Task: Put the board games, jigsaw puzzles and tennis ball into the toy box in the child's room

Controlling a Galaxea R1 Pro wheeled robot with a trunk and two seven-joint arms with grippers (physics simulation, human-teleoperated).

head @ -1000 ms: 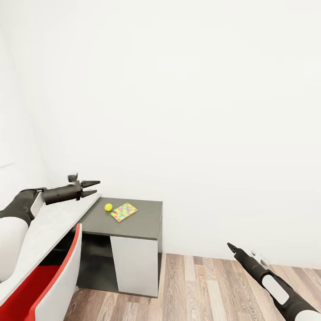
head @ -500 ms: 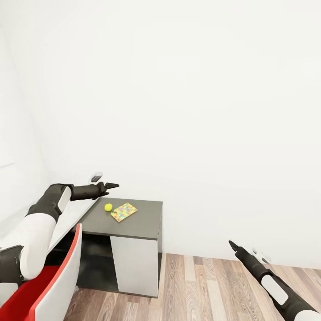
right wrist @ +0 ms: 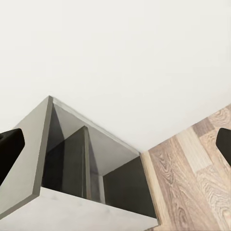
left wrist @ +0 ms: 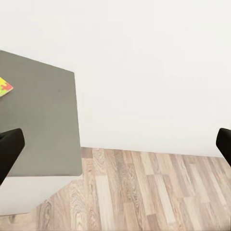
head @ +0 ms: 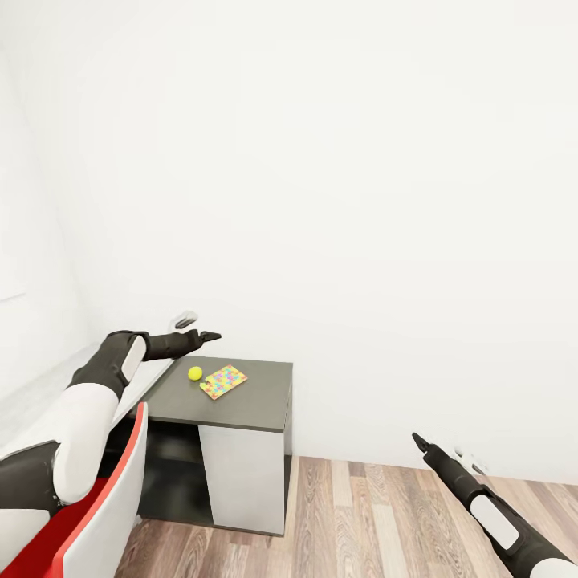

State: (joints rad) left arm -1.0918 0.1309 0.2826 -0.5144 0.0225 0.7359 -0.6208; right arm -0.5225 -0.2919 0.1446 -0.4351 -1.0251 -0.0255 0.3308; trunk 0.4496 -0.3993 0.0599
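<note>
Left gripper (head: 210, 335) jaws spread, empty, not yet above tennis ball (head: 195, 373); jigsaw puzzle (head: 224, 381) just beyond. Move over ball first, then lower straight, straddle ball. Right gripper (head: 417, 441): cannot tell.

A plain white wall (head: 361, 201) takes up most of what I see, evenly lit and bare. Below it runs a wood-plank floor (head: 369, 522) in mixed brown and grey tones. In the corner stands the desk (head: 257, 401), its low dark grey wing on a white panel with an open dark recess beside it. A red chair (head: 96, 514) with a white edge sits close in front.
</note>
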